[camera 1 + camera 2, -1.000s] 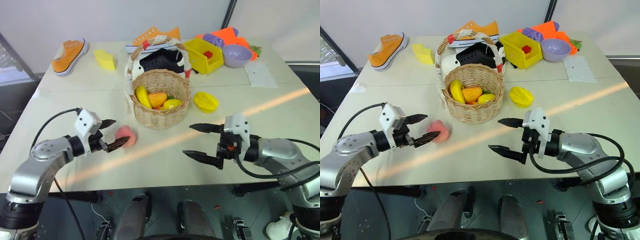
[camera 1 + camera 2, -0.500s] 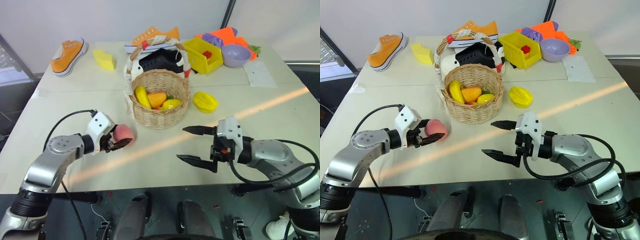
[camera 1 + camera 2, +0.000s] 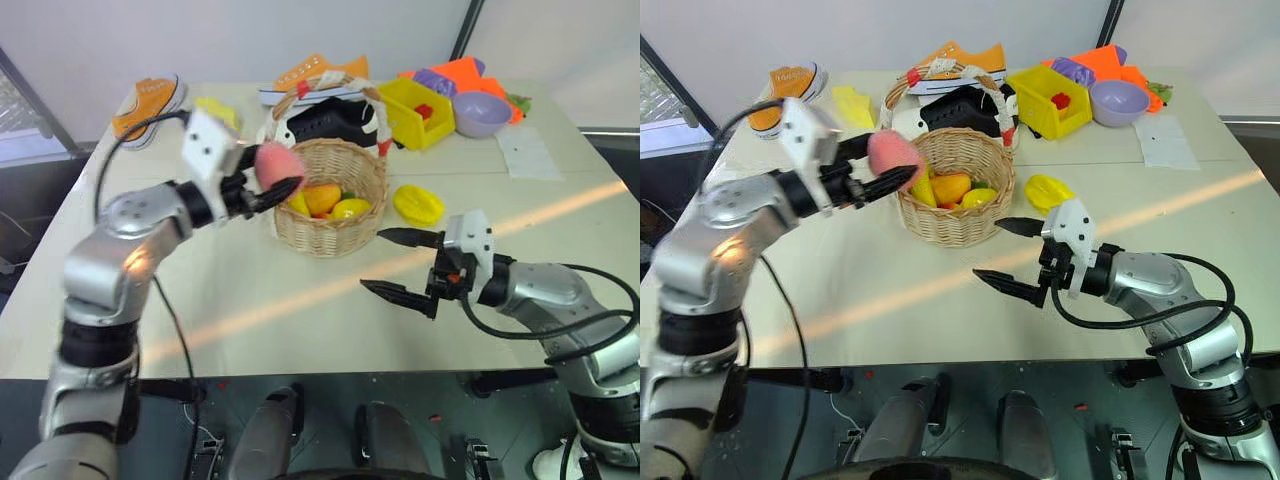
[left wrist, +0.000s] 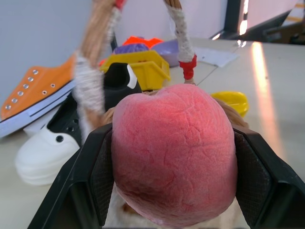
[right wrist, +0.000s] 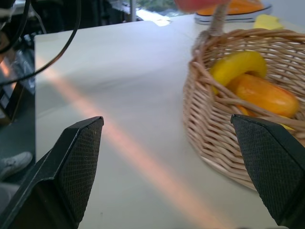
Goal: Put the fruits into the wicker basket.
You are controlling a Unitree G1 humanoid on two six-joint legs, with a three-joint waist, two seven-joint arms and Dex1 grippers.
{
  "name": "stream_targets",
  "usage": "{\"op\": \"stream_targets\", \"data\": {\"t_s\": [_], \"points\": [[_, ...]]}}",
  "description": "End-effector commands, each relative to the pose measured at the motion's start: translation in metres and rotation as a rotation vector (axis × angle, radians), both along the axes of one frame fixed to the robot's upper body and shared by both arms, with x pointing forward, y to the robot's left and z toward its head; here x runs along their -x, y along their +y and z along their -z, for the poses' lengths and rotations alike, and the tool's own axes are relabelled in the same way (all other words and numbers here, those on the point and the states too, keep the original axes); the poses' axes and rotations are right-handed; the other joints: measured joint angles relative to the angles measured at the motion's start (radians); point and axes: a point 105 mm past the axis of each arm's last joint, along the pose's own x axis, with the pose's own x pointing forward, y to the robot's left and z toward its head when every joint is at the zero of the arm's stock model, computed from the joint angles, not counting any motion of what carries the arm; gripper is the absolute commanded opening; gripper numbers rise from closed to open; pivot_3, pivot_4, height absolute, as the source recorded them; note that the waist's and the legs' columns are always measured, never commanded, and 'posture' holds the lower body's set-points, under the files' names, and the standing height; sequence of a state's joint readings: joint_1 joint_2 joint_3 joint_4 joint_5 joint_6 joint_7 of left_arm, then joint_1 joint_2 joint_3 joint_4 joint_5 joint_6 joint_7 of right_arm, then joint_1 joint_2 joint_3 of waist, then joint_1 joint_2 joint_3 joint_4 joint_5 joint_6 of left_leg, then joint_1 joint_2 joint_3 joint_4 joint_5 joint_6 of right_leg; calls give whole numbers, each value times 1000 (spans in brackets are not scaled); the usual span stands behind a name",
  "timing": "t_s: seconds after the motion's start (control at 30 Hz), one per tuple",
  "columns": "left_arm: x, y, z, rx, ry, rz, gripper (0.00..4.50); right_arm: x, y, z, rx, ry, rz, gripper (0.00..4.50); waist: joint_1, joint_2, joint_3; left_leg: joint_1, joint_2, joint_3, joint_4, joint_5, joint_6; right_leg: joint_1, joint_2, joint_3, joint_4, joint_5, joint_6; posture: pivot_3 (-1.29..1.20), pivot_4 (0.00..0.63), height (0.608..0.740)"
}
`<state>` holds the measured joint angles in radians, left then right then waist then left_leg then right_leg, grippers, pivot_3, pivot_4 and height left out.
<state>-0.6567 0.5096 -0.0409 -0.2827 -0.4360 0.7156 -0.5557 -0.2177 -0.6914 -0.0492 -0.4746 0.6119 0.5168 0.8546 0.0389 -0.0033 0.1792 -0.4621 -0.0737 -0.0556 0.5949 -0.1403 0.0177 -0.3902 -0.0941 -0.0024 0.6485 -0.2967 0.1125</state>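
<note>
My left gripper (image 3: 280,172) is shut on the round pink-red peach (image 3: 275,162) and holds it in the air at the near-left rim of the wicker basket (image 3: 330,232), beside its cloth-wrapped handle (image 4: 95,62). In the left wrist view the peach (image 4: 174,155) sits squeezed between both black fingers (image 4: 88,176). A yellow banana-like piece (image 5: 236,67) and an orange piece (image 5: 262,93) lie in the basket. A lumpy yellow fruit (image 3: 418,204) rests on the table to the basket's right. My right gripper (image 3: 372,260) hovers open in front of that fruit, holding nothing.
Behind the basket lie a black-and-white shoe (image 3: 330,120) and an orange shoe (image 3: 315,75); another orange shoe (image 3: 148,105) is at the back left. A square yellow bin (image 3: 425,105), a purple bowl (image 3: 482,112) and a paper sheet (image 3: 528,152) sit at the back right.
My left gripper shut on the peach lying on the table, then lifted it up and to the right, to the basket's rim. The right gripper stayed almost where it was.
</note>
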Motion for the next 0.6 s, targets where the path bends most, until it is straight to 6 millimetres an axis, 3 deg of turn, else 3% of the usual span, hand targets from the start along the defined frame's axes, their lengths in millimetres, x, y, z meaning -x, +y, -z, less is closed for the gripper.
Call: {"op": "stream_targets", "data": {"t_s": [0.03,0.1,0.13,0.23,0.33,0.47,0.6], "points": [[-10,-13,3,-55,-25,-13,3336,-4,-4,-9,-18,-52,43,4500,-3,0,0,0,0,0,0,0,0,0,0,0,1,0,0,0,150,740],[-12,-18,6,-58,-18,-2,4278,-8,-8,-9,-26,-60,85,4500,-7,0,0,0,1,0,-1,0,0,-1,1,0,1,0,1,0,150,740],[-13,-20,6,-51,-18,-1,4453,-11,-10,-10,-46,-56,108,4500,-6,0,0,0,1,0,-2,0,0,-1,1,0,1,0,1,0,150,740],[-12,-22,3,-27,-25,12,4453,-24,-21,-11,-96,-14,197,4500,-3,0,0,0,1,0,-1,0,0,-1,1,0,1,0,1,0,150,740],[-5,-16,-8,65,-53,47,4453,-56,-40,-2,-38,-31,377,4500,-5,0,0,0,1,0,0,0,0,0,1,0,1,0,0,0,150,740],[3,-5,-7,93,-77,53,4453,-94,-67,8,36,-58,579,4500,-10,0,0,1,1,0,1,0,0,0,1,0,1,-1,-2,0,150,740],[16,1,0,80,-92,83,4453,-121,-81,12,45,-47,656,4500,-15,0,0,1,1,0,0,1,-1,0,2,0,2,0,0,0,150,740]]}}
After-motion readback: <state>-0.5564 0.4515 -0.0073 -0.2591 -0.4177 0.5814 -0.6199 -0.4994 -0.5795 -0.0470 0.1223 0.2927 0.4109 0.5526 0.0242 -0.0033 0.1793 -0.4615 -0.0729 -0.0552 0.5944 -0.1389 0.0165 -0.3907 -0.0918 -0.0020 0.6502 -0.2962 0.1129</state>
